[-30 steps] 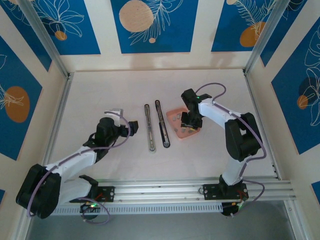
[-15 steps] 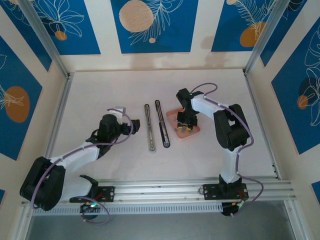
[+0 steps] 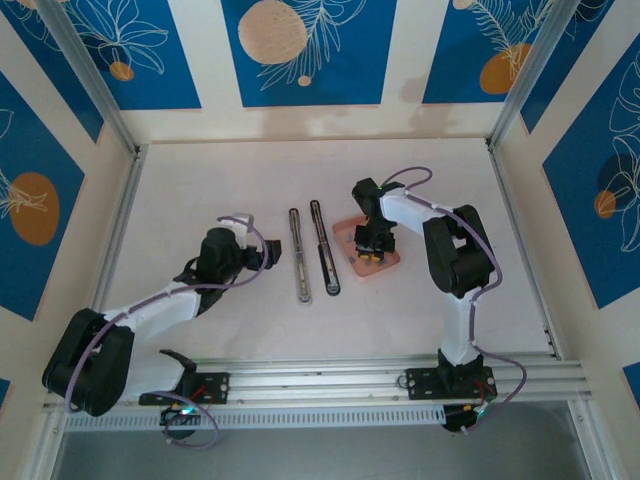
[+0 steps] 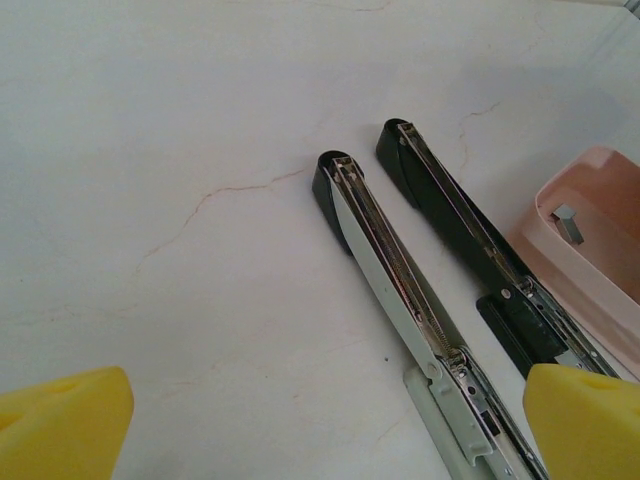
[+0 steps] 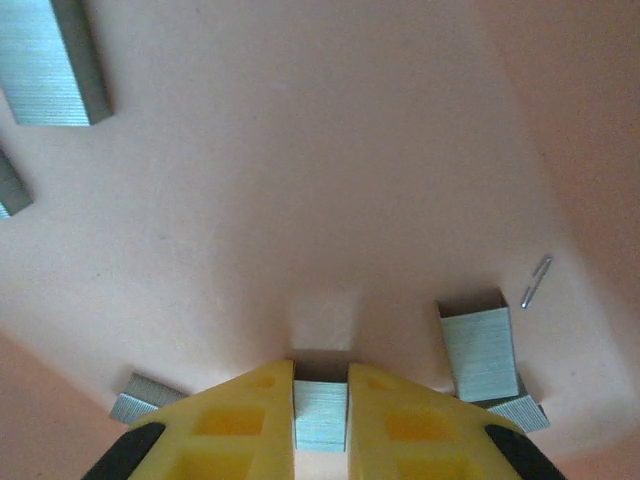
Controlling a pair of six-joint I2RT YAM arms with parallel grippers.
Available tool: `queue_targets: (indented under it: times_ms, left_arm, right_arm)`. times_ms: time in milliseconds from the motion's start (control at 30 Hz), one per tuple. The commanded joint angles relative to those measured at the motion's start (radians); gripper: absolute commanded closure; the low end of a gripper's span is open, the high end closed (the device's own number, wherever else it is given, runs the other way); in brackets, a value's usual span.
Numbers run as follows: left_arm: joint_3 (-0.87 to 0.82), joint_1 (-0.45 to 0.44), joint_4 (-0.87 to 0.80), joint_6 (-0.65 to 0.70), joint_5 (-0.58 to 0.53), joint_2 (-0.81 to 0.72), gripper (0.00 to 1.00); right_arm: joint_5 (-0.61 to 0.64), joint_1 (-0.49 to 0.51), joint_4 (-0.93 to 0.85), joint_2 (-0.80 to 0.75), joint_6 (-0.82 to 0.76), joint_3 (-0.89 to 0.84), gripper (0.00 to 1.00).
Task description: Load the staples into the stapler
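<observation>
Two long staplers mid-table, one pale grey, one black, side by side, silvery staples scattered in pink tray

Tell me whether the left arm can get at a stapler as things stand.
Probably yes. The left tool stands open facing the nearer stapler, which lies on bare table just ahead with nothing between them; the right tool is off in the pink tray.

Pale, faintly veined white counter. Near its centre lie two slim staplers, one pale grey and one black, each with a silvery metal rail, side by side, running 12 to 6 o'clock. Just beside them, at 3 o'clock, sits a shallow pink rectangular tray, turned askew.
</observation>
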Motion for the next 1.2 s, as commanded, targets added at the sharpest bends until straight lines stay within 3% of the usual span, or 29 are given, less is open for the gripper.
queue_targets:
  times_ms: [0, 267, 533, 800, 1167]
  left_arm:
    - [0.025, -0.004, 0.010, 0.015, 0.018, -0.019, 0.00]
    - [-0.025, -0.005, -0.005, -0.012, 0.010, -0.117, 0.00]
    - [-0.132, -0.005, -0.043, -0.014, 0.003, -0.283, 0.00]
    - [-0.270, -0.005, -0.062, -0.011, -0.027, -0.421, 0.00]
    - [-0.342, -0.004, -0.104, -0.017, -0.058, -0.532, 0.00]
  right_arm:
    - [0.040, 0.009, 0.071, -0.060, -0.005, -0.028, 0.83]
    - [0.121, 0.104, 0.195, -0.324, 0.018, -0.158, 0.85]
    - [0.302, 0.372, 0.335, -0.501, 0.094, -0.306, 0.86]
    - [0.337, 0.550, 0.446, -0.448, 0.171, -0.346, 0.85]
    - [0.312, 0.622, 0.426, -0.281, 0.152, -0.217, 0.85]
